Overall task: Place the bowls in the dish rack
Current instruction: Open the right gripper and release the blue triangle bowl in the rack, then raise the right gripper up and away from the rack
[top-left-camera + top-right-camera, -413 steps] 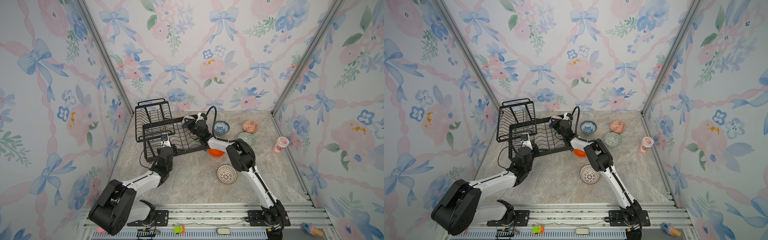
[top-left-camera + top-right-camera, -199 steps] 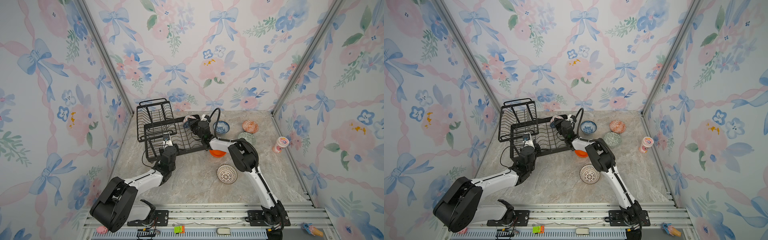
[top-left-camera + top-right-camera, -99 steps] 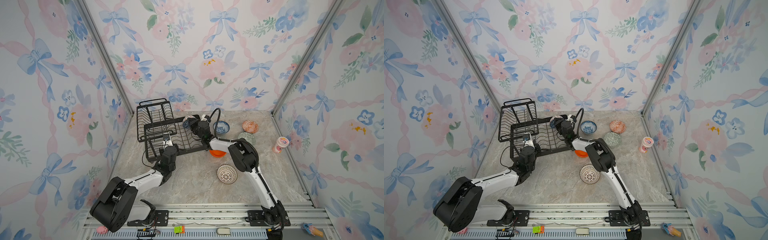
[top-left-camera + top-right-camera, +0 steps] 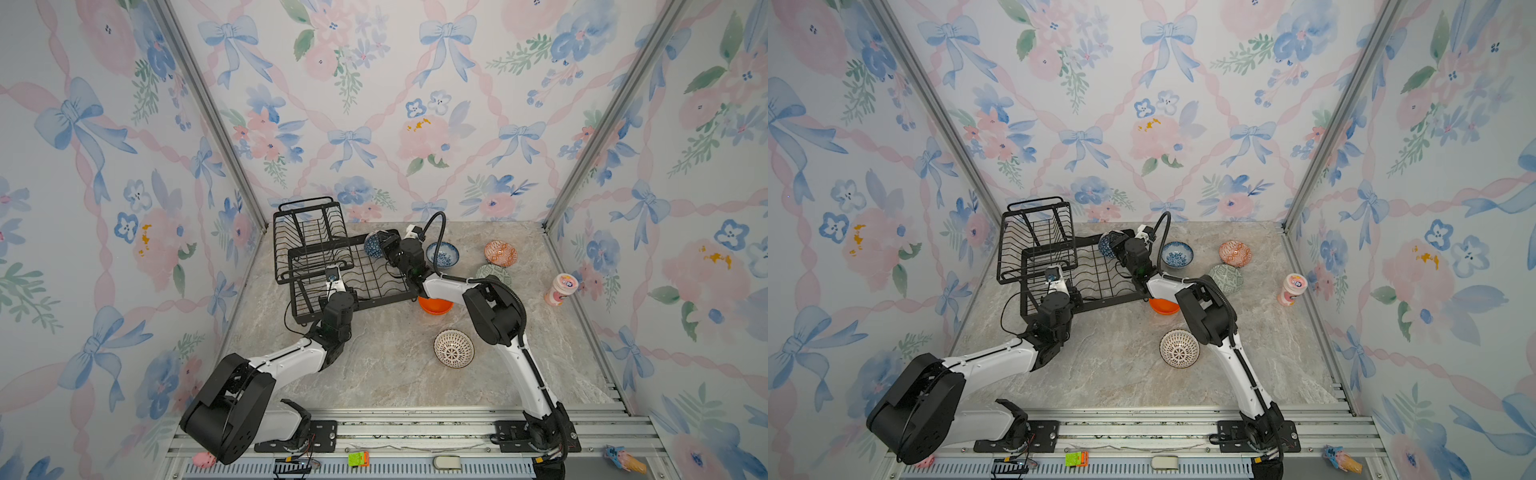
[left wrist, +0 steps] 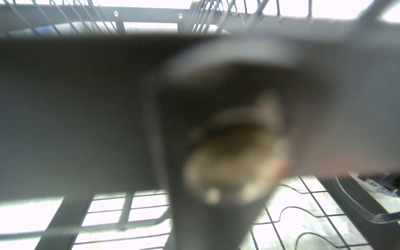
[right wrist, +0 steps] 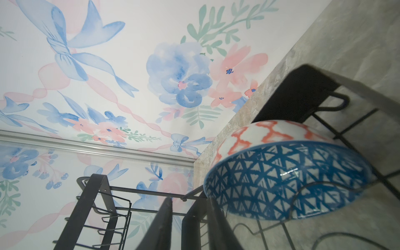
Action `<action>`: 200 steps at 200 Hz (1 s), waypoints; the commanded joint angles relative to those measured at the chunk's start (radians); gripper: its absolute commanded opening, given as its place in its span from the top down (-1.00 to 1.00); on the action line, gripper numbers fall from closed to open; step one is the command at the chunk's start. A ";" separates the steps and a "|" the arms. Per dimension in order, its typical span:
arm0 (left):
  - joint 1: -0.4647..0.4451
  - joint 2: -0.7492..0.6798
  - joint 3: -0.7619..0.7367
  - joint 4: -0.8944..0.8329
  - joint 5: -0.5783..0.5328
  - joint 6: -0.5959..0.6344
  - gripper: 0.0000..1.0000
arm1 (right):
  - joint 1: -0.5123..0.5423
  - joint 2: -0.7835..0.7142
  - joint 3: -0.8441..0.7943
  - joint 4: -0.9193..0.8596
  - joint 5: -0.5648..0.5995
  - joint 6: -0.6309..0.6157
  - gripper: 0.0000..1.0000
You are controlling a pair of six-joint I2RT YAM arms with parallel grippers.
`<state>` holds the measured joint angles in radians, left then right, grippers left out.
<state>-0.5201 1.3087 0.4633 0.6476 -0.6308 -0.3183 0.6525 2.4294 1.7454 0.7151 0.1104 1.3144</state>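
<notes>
1 blue geometric bowl [image 6: 281,179] stands on edge in the far right corner of the dish rack [image 4: 376,302], just beside your right gripper [image 4: 384,242], whose jaws sit narrowly apart and empty; your left gripper [image 4: 334,286] I cannot tell.

A black wire two-tier dish rack [image 4: 382,302] stands back left on the table. A blue geometric bowl [image 4: 373,245] leans on edge in its far right corner. On the table: blue-white floral bowl [image 4: 442,254], orange-white bowl [image 4: 500,253], pale green bowl [image 4: 490,273], plain orange bowl [image 4: 435,306] beside the rack, and radial-lined white bowl [image 4: 454,348] nearest the front.
</notes>
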 commanded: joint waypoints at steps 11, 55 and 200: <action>-0.014 -0.014 0.002 -0.070 0.075 -0.092 0.39 | -0.020 -0.112 -0.065 0.011 -0.002 -0.068 0.27; -0.014 -0.026 0.002 -0.111 0.080 -0.110 0.05 | -0.050 -0.209 -0.118 -0.120 -0.056 -0.129 0.02; -0.097 -0.154 -0.062 -0.277 0.116 -0.215 -0.96 | -0.100 -0.455 -0.053 -1.038 -0.155 -0.792 -0.94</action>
<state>-0.5892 1.2007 0.4145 0.4397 -0.5285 -0.5022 0.5468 1.9846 1.6024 -0.0605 -0.0257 0.7288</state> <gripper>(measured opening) 0.979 0.967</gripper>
